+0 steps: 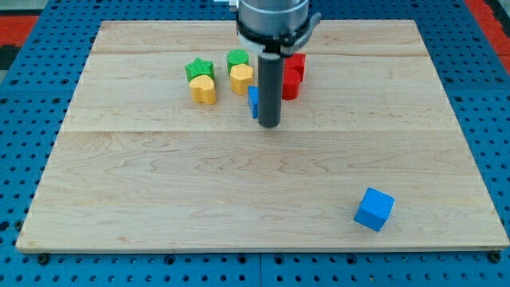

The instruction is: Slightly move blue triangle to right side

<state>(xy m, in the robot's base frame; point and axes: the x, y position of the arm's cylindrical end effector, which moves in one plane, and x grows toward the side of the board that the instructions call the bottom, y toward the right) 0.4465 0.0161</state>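
Note:
The blue triangle (253, 100) lies near the top middle of the wooden board (159, 191). Only its left edge shows; the rod hides the rest. My tip (270, 125) stands on the board just right of and in front of the blue triangle, touching or nearly touching it. Around it sit a yellow block (241, 78), a green block (237, 58) and red blocks (292, 76) behind the rod.
A green star (198, 68) and a yellow heart (203, 89) lie to the left of the cluster. A blue cube (374, 209) sits alone at the lower right. The board's edges border blue pegboard.

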